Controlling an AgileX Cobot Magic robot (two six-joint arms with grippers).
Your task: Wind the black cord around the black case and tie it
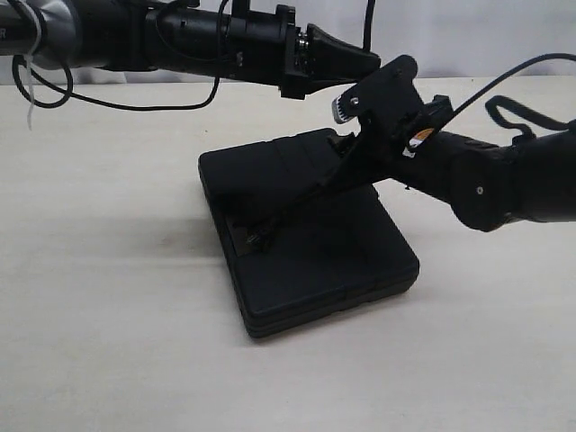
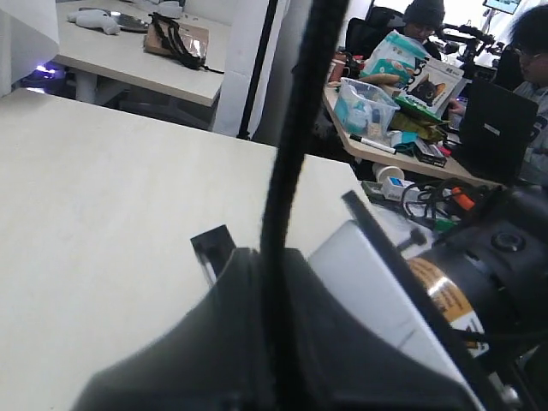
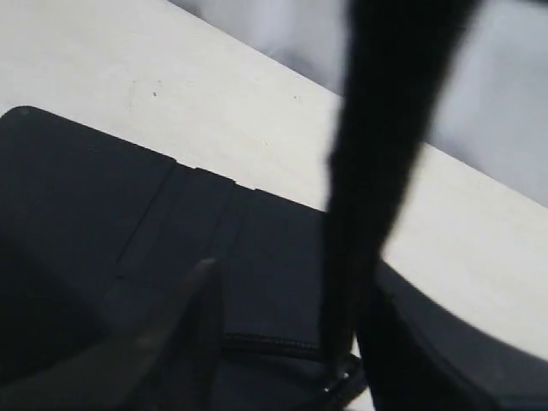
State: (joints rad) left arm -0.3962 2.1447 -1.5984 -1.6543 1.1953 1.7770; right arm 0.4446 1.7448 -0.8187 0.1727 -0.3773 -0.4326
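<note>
The black case (image 1: pixel 306 261) lies flat on the table's middle. A black cord (image 1: pixel 286 213) rises taut from a knotted spot (image 1: pixel 256 240) on the case's lid toward the grippers. High over the case's far edge, my left gripper (image 1: pixel 364 61) is shut on the cord. In the left wrist view the cord (image 2: pixel 295 128) runs straight out of the closed left gripper (image 2: pixel 287 257). My right gripper (image 1: pixel 337 171) reaches in from the right, low over the lid. In the right wrist view this gripper (image 3: pixel 291 291) is open, with the cord (image 3: pixel 377 171) passing between its fingers above the case (image 3: pixel 103 214).
The pale table (image 1: pixel 108 297) surrounds the case on all sides. A loose robot cable (image 1: pixel 117 103) hangs under the left arm at the back. The right arm's body (image 2: pixel 479 282) sits close beside the left gripper. Cluttered desks (image 2: pixel 402 103) stand beyond the table.
</note>
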